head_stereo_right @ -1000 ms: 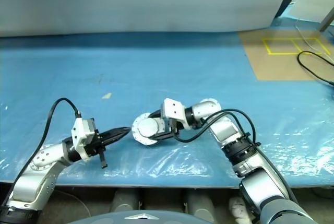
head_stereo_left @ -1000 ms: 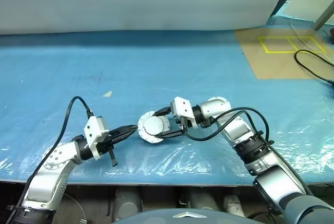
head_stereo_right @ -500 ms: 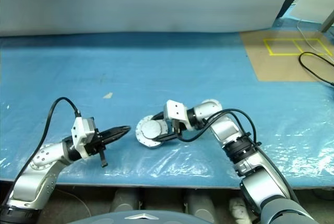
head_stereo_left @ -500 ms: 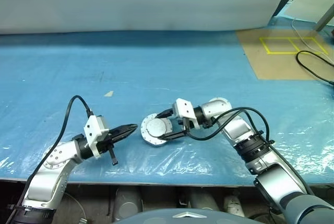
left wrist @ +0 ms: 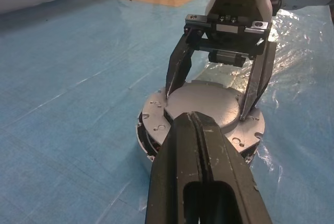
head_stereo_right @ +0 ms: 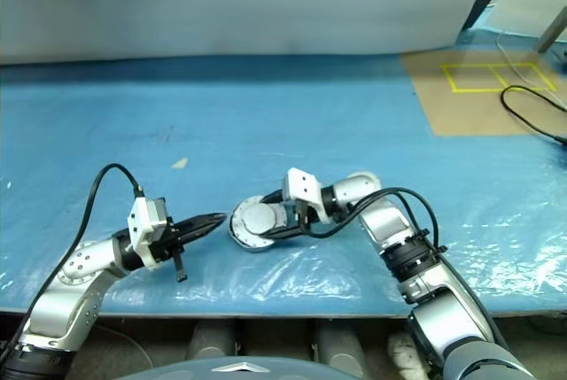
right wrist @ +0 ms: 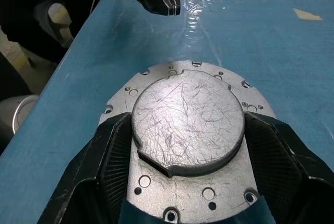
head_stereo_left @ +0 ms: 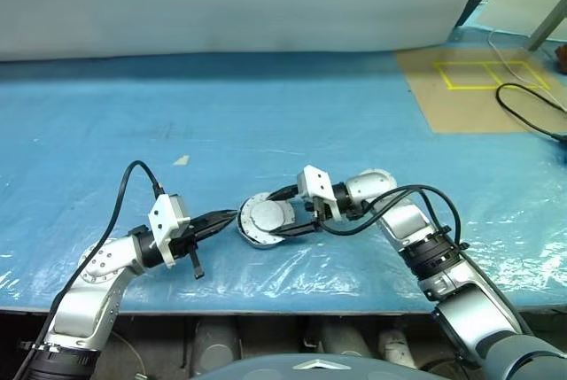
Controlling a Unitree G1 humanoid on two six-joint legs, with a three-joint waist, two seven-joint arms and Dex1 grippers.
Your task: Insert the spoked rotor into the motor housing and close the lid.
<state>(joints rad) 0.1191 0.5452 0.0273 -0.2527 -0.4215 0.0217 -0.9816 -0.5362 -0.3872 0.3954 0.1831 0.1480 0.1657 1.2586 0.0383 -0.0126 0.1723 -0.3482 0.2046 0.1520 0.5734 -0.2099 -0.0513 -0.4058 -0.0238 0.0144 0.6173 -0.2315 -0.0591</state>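
We clasp the closed lid (right wrist: pixel 187 125) between our right gripper (left wrist: pixel 219 96) fingers to seat it on the motor housing (left wrist: pixel 148 138); left gripper (head_stereo_left: pixel 223 217) fingers clenched, empty, poised to brace.

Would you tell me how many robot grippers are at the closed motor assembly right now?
2. The right gripper straddles the lid, one finger on each side. The left gripper, shut, points at the assembly's left edge; whether it touches is unclear.
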